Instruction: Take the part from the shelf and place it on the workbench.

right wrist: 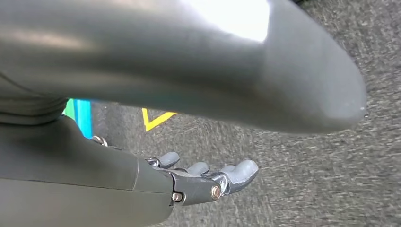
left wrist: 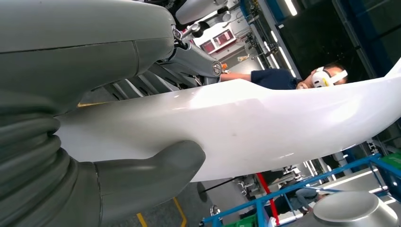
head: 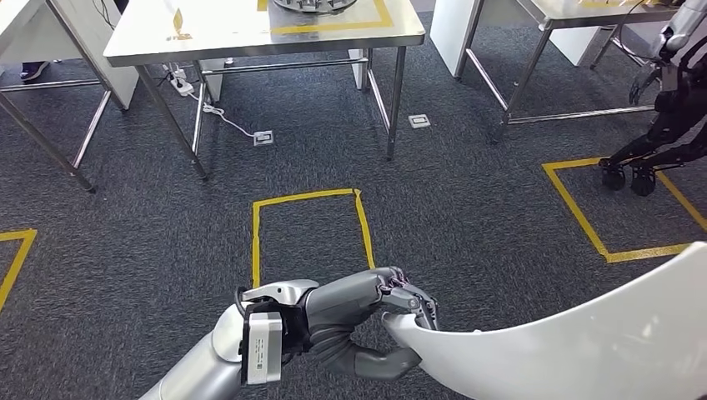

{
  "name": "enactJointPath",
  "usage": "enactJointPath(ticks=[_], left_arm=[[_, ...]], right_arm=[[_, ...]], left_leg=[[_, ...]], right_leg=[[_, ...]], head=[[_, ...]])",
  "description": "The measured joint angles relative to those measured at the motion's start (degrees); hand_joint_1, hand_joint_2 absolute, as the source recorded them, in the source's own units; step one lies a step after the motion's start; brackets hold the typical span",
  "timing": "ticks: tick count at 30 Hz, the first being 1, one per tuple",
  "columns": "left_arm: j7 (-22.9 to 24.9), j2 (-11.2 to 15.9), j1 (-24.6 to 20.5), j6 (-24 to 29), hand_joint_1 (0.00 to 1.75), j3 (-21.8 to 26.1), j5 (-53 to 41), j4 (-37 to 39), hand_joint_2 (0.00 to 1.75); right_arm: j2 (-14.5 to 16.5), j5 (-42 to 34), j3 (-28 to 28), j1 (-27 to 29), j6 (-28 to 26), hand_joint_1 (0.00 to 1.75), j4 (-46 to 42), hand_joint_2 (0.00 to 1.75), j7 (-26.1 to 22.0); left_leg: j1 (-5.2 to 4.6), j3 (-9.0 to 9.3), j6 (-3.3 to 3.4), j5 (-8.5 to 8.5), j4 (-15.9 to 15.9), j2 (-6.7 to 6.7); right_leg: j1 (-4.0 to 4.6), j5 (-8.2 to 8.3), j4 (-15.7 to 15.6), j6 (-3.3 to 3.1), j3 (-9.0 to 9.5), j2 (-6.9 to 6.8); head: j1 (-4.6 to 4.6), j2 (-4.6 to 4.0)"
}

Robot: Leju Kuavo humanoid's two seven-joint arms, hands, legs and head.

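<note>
The part (head: 584, 342) is a long, curved white shell running from low centre to the right edge of the head view. My left hand (head: 367, 321) grips its near end, fingers curled over the top edge and the thumb underneath. In the left wrist view the white part (left wrist: 246, 127) runs between the fingers and the thick grey thumb (left wrist: 142, 175). My right hand (right wrist: 203, 182) hangs over grey carpet with its fingers partly curled and the thumb (right wrist: 265, 80) well apart from them; nothing lies between them. The steel workbench (head: 250, 42) stands far ahead.
A yellow taped square (head: 308, 237) marks the carpet ahead of me, and another (head: 600, 217) lies to the right. Another robot (head: 667, 100) stands at the right. More steel tables flank the workbench. A person (left wrist: 283, 78) wearing a headset stands beyond the part.
</note>
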Motion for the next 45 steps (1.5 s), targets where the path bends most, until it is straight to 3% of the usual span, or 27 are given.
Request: enactJointPath(ticks=[1, 2, 4, 6, 9, 11, 14, 16, 17, 20, 22, 26, 29, 34, 40, 43, 45], left_arm=[[0.01, 0.01, 0.12, 0.0, 1.75, -0.01, -0.01, 0.03, 1.75], [0.01, 0.01, 0.2, 0.0, 1.75, -0.01, -0.01, 0.04, 1.75], [-0.01, 0.01, 0.24, 0.0, 1.75, -0.02, 0.0, 0.04, 1.75], [-0.04, 0.02, 0.26, 0.0, 1.75, -0.02, 0.02, 0.06, 1.75], [-0.15, -0.01, 0.29, 0.0, 1.75, -0.05, 0.18, -0.03, 1.75], [-0.22, -0.02, 0.25, 0.0, 1.75, -0.07, 0.26, -0.1, 1.75], [-0.33, 0.09, 0.41, 0.0, 1.75, -0.12, 0.34, -0.05, 1.75], [-0.43, 0.21, 0.55, -0.01, 1.75, -0.19, 0.4, 0.01, 1.75], [-0.49, 0.24, 0.56, -0.03, 1.75, -0.22, 0.44, 0.02, 1.75], [-0.54, 0.27, 0.46, -0.09, 1.75, -0.27, 0.5, 0.04, 1.75], [-0.53, 0.29, 0.42, -0.1, 1.75, -0.28, 0.51, 0.09, 1.75], [-0.56, 0.28, 0.38, -0.16, 1.75, -0.31, 0.52, 0.15, 1.75], [-0.56, 0.29, 0.38, -0.22, 1.75, -0.33, 0.52, 0.16, 1.75], [-0.51, 0.31, 0.37, -0.26, 1.75, -0.34, 0.52, 0.17, 1.75], [-0.34, 0.66, 0.37, -0.03, 1.75, -0.37, 0.46, 0.14, 1.75], [-0.08, 0.82, 0.35, 0.21, 1.75, -0.35, 0.36, -0.16, 1.75], [0.01, 0.84, 0.22, 0.41, 1.75, -0.34, 0.33, -0.5, 1.75]], right_arm=[[-0.03, -0.01, 0.0, 0.1, -0.02, 0.0, 0.0, 0.0, 0.03], [-0.03, -0.01, 0.0, 0.19, -0.02, 0.0, 0.0, 0.0, 0.06], [-0.07, -0.01, 0.01, 0.28, -0.03, 0.0, 0.0, 0.0, 0.04], [-0.14, -0.02, 0.01, 0.2, -0.04, 0.0, 0.0, 0.0, 0.04], [-0.05, -0.03, 0.0, 0.16, -0.07, 0.0, 0.04, 0.0, 0.03], [-0.12, -0.03, -0.01, 0.17, -0.06, 0.0, -0.07, 0.0, 0.0], [-0.22, -0.06, -0.02, 0.23, -0.04, 0.0, -0.17, 0.0, 0.05], [-0.23, -0.11, -0.02, 0.28, -0.04, 0.0, -0.17, 0.0, 0.2], [-0.23, -0.13, -0.02, 0.29, -0.04, 0.0, -0.17, 0.0, 0.25], [-0.24, -0.15, -0.02, 0.26, -0.04, 0.0, -0.17, 0.0, 0.27], [-0.27, -0.15, -0.02, 0.24, -0.04, 0.0, -0.17, 0.0, 0.26], [-0.32, -0.13, -0.02, 0.23, -0.02, 0.0, -0.17, 0.0, 0.23], [-0.32, -0.1, -0.02, 0.22, -0.02, 0.0, -0.17, 0.0, 0.2], [-0.3, -0.03, -0.02, 0.24, -0.01, 0.0, -0.17, 0.0, 0.09], [-0.3, 0.42, -0.02, 0.26, 0.42, 0.0, -0.17, 0.0, -0.16], [-0.26, 0.78, -0.02, 0.17, 0.52, 0.0, -0.17, 0.0, -0.18], [-0.26, 0.96, -0.02, 0.08, 0.57, 0.0, -0.17, 0.0, -0.2]], left_leg=[[0.0, 0.44, -0.01, -0.53, 0.12, 0.04], [-0.02, 1.0, -0.04, -1.05, 0.24, 0.06], [-0.12, 2.2, -0.16, -1.98, 0.42, 0.1], [-0.23, 2.74, -0.44, -2.55, 0.57, 0.14], [-0.26, 2.74, -1.1, -2.84, 0.57, 0.17], [-0.24, 2.16, -2.14, -4.2, 2.26, 0.34], [1.46, -2.37, -4.32, -8.99, 12.12, 0.88], [2.81, -4.53, -5.5, -9.71, 16.15, 1.15], [3.38, -4.01, -6.05, -8.43, 14.97, 1.27], [4.4, 1.59, -7.3, -3.28, 3.95, 1.53], [4.43, 3.28, -7.06, -2.85, 0.5, 1.47], [4.31, 3.36, -6.02, -3.06, 0.29, 1.25], [4.25, 3.44, -5.41, -3.21, 0.28, 1.23], [4.09, 3.44, -4.99, -3.24, 0.3, 1.25], [3.97, 3.49, -4.86, -3.22, 0.39, 1.26], [3.71, 3.83, -3.95, -3.21, -0.24, 1.27], [3.88, 4.96, -3.23, -2.53, -2.0, 1.49]], right_leg=[[-0.04, 1.33, 0.67, 0.04, -1.68, -0.01], [-0.04, 3.86, -0.92, -0.02, -2.21, -0.03], [0.14, 9.79, -7.84, -0.5, -0.99, -0.2], [0.44, 12.56, -12.87, -1.26, 0.38, -0.39], [0.43, 12.78, -14.27, -2.13, 0.97, -0.46], [-0.27, 13.02, -14.91, -2.44, 1.62, -0.54], [-1.14, 12.95, -15.19, -2.39, 2.14, -0.59], [-1.74, 12.68, -15.17, -1.96, 2.36, -0.59], [-2.1, 12.49, -15.16, -1.63, 2.59, -0.57], [-2.9, 11.72, -15.11, -0.22, 3.55, -0.48], [-2.89, 11.44, -15.11, 0.47, 3.72, -0.42], [-2.82, 11.59, -15.98, -0.17, 4.28, -0.48], [-2.83, 11.87, -16.85, 0.46, 4.78, -0.49], [-2.94, 12.12, -17.49, 1.88, 5.06, -0.49], [-2.95, 12.26, -17.66, 2.43, 5.11, -0.49], [-3.23, 12.54, -18.39, 3.19, 5.49, -0.58], [-3.23, 11.77, -17.07, 3.18, 5.14, -0.62]], head=[[0.02, 0.01], [0.04, 0.01], [0.06, 0.0], [0.03, -0.01], [0.16, -0.01], [0.15, -0.01], [-0.11, -0.01], [-0.13, -0.01], [-0.15, -0.01], [-0.41, -0.01], [-0.57, -0.01], [-0.1, 0.01], [0.16, 0.01], [0.32, 0.0], [0.31, 0.0], [0.24, -0.01], [0.33, 0.0]])
